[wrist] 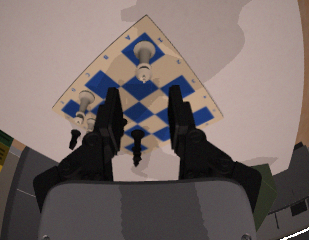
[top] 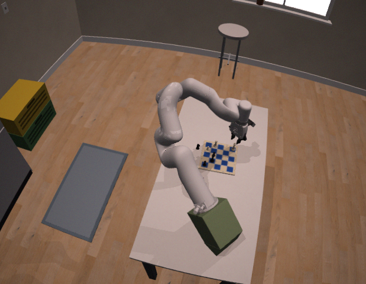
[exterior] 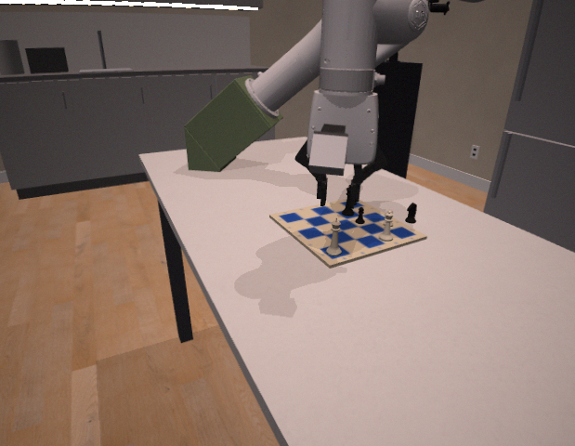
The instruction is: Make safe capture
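The small blue-and-tan chessboard (top: 219, 157) lies on the white table and also shows in the exterior view (exterior: 347, 230) and the wrist view (wrist: 141, 94). A tall white piece (exterior: 333, 237) stands at the board's near corner and a second one (exterior: 387, 225) at its right side. A black pawn (exterior: 359, 216) and a taller black piece (exterior: 347, 203) stand further back. A black knight (exterior: 411, 212) stands upright on the table just off the board. My gripper (exterior: 336, 194) hovers above the board with its fingers partly apart and nothing between them (wrist: 144, 116).
The arm's green base block (top: 216, 224) sits at the table's near end. A stool (top: 232, 32) stands beyond the table's far end. A grey mat (top: 85, 189) and stacked crates (top: 25, 113) are on the floor to the left.
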You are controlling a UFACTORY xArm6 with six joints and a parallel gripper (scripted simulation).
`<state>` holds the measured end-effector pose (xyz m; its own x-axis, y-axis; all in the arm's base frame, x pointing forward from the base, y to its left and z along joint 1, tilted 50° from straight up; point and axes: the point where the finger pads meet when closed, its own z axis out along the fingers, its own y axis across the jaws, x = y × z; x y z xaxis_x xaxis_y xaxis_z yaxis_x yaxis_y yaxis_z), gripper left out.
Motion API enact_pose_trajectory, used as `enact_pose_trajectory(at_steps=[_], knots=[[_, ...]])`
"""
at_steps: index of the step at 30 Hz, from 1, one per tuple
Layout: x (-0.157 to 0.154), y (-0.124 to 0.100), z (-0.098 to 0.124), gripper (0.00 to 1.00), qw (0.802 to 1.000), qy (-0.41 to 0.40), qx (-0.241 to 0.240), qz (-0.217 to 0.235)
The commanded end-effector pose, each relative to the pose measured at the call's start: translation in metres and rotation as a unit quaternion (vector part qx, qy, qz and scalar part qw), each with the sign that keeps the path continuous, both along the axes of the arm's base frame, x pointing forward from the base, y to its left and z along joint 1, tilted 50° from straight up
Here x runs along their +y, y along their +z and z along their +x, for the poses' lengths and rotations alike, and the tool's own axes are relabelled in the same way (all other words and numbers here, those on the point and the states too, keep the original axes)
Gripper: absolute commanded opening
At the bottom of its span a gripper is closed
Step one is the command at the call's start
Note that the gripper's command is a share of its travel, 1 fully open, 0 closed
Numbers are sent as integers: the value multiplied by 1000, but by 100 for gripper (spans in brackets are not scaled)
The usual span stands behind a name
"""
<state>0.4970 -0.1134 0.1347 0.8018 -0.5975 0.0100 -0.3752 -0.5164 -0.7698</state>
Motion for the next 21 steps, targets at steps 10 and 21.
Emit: enact_pose_trajectory(at_steps=[10,21], knots=[[7,-8,8,42,1000,-1,-1,-1],[9,-10,9,42,1000,-1,-1,-1]])
